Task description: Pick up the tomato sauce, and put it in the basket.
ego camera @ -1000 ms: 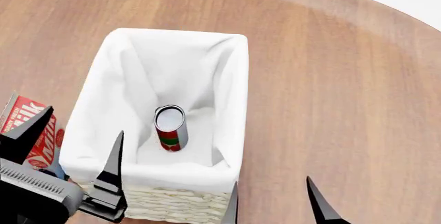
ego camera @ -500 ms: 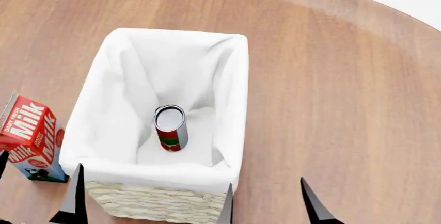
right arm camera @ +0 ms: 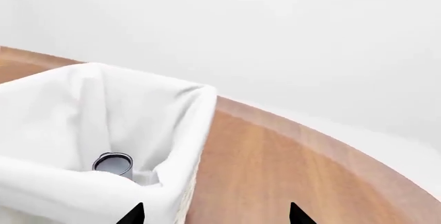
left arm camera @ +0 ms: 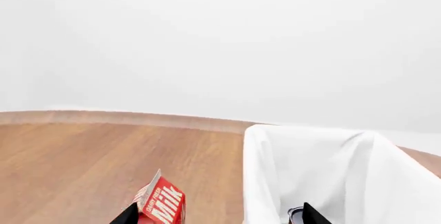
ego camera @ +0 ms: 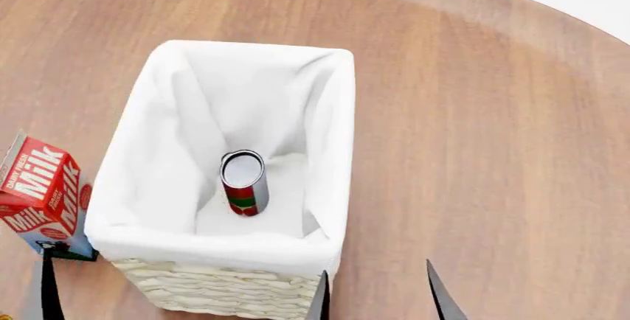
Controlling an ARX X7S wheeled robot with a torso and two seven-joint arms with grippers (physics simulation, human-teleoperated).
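My grippers are both spread and empty, the can stands inside the basket, so I judge nothing remains but pulling clear.

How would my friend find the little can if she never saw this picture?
Look for the big cream wicker basket with white cloth inside, in the middle of the round wooden table. The tomato sauce stands upright on the basket's floor. It is the only thing in there: a small round tin with a red and green label and a pale top, unlike the boxy red milk carton outside.
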